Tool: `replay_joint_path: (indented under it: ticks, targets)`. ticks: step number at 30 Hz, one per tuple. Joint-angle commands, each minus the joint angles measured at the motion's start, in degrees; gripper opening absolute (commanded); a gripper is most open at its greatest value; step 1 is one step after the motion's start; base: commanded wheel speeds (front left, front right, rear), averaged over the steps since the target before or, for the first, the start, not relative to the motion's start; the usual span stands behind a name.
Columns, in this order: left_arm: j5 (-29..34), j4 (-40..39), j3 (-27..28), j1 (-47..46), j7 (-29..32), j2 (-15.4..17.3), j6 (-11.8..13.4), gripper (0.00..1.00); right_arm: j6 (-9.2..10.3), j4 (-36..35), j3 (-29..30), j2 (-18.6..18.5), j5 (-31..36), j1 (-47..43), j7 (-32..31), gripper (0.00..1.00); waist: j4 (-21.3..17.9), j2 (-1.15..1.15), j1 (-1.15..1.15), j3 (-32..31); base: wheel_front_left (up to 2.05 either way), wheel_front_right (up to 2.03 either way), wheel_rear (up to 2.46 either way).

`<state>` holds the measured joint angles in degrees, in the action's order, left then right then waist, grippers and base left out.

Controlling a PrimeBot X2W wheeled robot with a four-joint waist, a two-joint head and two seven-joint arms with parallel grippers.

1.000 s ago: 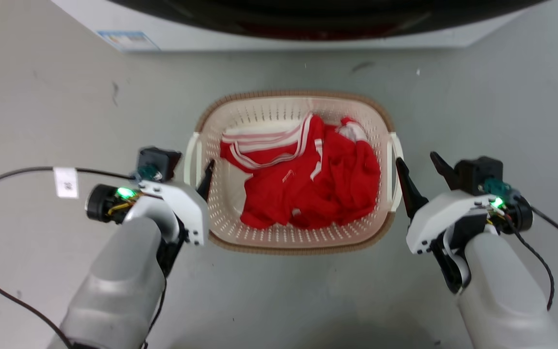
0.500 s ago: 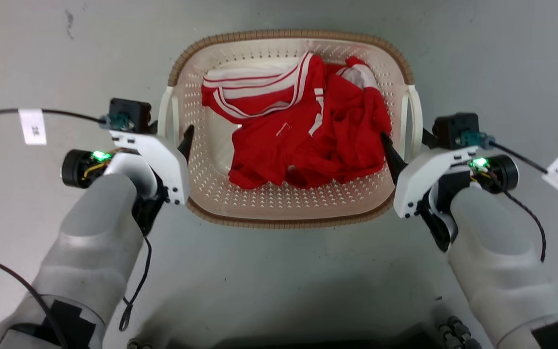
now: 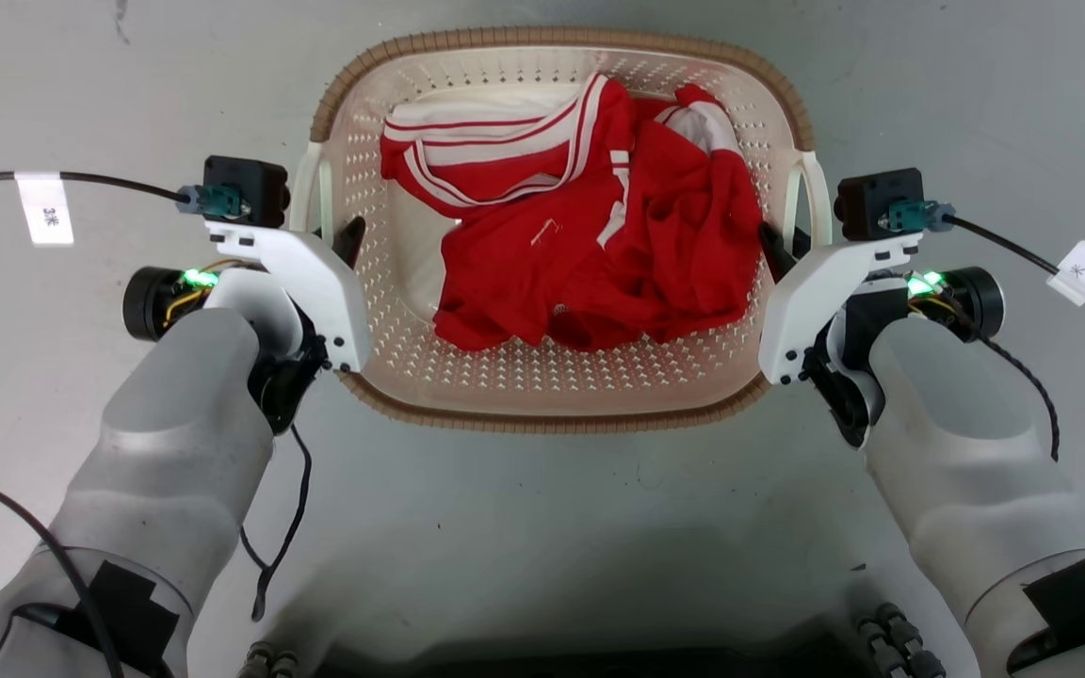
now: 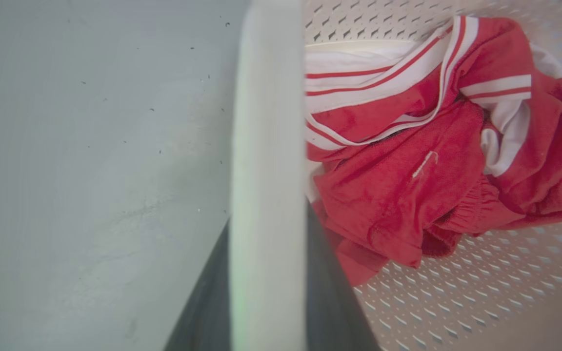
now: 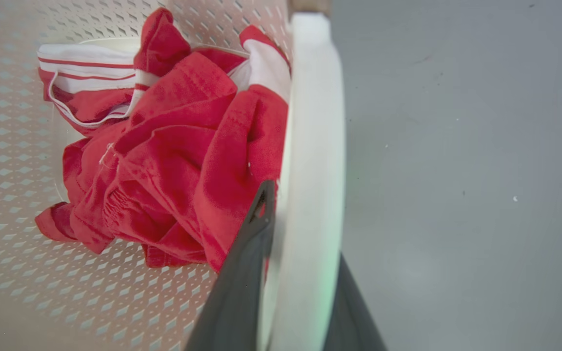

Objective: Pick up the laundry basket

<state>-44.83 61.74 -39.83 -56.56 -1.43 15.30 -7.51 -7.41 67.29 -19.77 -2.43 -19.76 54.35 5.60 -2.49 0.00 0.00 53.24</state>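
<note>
Laundry basket [image 3: 552, 421]: between my two grippers.
Left gripper [image 3: 329, 235]: jaws pinching its left handle [image 4: 266, 146].
Right gripper [image 3: 794, 240]: jaws pinching its right handle [image 5: 310, 146].

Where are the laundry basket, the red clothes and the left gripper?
laundry basket [image 3: 552, 423], head view, near brown rim.
red clothes [image 3: 618, 282], head view, middle of heap.
left gripper [image 4: 267, 219], left wrist view, between its fingertips.

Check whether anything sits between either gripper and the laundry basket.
Nothing visible does. The left gripper has the left handle of the laundry basket between its fingers, and the right gripper has the right handle the same way. The red clothes lie inside, beside the inner fingers, not in the gaps.
</note>
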Motion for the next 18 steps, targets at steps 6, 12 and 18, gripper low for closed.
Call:
replay_joint_path:
  ticks: [6, 12, 18]
  targets:
    - [-4.5, 0.9, -3.0, 2.1, 2.2, -0.1, 0.1, 0.00, -0.14, 2.8, -2.1, -0.7, -1.9, -0.2, 0.4, 0.00, 0.4, 0.00, 0.00, -3.8, 0.00, 0.00, 0.00]
    - [-9.0, 1.9, -4.6, 5.2, 5.6, -1.7, 0.1, 0.00, -0.15, 3.8, -4.0, -0.5, -4.2, -2.9, -1.3, 0.00, 1.0, 0.00, 0.00, -10.5, 0.00, 0.00, 0.00]
    - [-14.1, 3.7, -5.7, 10.0, 12.0, -3.4, 0.0, 0.00, -0.14, 4.6, -6.5, -0.5, -7.8, -7.5, -6.7, 0.00, 1.4, 0.00, 0.00, -21.4, 0.00, 0.00, 0.00]
